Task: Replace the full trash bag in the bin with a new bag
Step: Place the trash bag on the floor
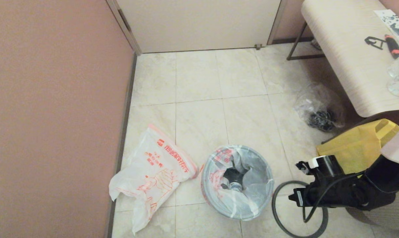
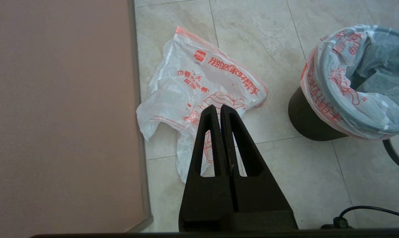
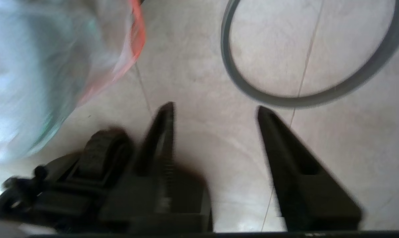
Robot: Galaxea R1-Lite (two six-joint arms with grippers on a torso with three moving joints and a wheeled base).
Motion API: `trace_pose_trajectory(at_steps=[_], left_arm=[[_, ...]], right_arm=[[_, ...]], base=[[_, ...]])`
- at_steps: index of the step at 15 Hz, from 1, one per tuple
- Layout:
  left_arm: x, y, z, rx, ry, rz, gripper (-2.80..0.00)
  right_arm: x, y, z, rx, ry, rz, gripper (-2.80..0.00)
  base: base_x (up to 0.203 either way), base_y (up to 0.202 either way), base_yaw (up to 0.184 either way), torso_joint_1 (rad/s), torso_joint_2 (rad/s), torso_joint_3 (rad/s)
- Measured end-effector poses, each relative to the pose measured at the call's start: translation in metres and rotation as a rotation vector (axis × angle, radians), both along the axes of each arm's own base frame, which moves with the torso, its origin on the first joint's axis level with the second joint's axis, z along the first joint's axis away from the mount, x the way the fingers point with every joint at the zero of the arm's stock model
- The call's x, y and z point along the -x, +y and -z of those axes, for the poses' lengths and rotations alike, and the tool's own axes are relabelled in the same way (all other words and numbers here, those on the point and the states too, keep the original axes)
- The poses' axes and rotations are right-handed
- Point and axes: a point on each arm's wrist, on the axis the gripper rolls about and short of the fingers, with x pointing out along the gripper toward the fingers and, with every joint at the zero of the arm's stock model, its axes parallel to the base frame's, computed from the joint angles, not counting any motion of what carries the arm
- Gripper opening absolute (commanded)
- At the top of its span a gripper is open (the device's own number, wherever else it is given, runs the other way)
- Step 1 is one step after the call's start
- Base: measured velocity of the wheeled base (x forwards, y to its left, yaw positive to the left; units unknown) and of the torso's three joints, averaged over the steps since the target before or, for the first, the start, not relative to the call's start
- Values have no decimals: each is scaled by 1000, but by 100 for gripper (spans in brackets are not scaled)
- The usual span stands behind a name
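The pink wall (image 1: 54, 109) closes off the whole left side, and a pale door (image 1: 199, 23) stands at the far end, leaving a tiled floor (image 1: 199, 79) that lies open from the door down to the bin. On the right a pale bench (image 1: 348, 56) juts in, its rounded near edge overhanging a clear bag of black cords (image 1: 320, 110) and a yellow tote (image 1: 361, 145). The new bag (image 1: 153, 172) lies flat and crumpled on the floor at near left, its left edge just beside the wall's skirting and its right corner just beside the bin (image 2: 305, 119). The bin stands near centre, with the full trash bag (image 1: 249, 180) inside it and the bag's orange-red rim folded out over the top edge. A grey ring (image 1: 298, 211) lies on the floor just right of the bin. The right gripper (image 3: 216, 107) is low at near right beside that ring, jaws wide apart and holding nothing. The left gripper (image 2: 220, 107) hangs above the new bag's near end, jaws pressed together and holding nothing.
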Motion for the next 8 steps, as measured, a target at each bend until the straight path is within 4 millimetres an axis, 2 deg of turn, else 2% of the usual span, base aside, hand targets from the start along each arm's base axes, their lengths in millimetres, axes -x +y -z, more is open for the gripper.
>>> trace_pose_trajectory(at_steps=[5,8], left_arm=[[0,0,0,0,0,0,-280],[0,0,0,0,0,0,-280]], right_arm=[[-18,5,19,2,4,-22,0],[-27,8,31,-11,-56,-24,0]], base=[[0,0,0,0,0,0],[0,0,0,0,0,0]])
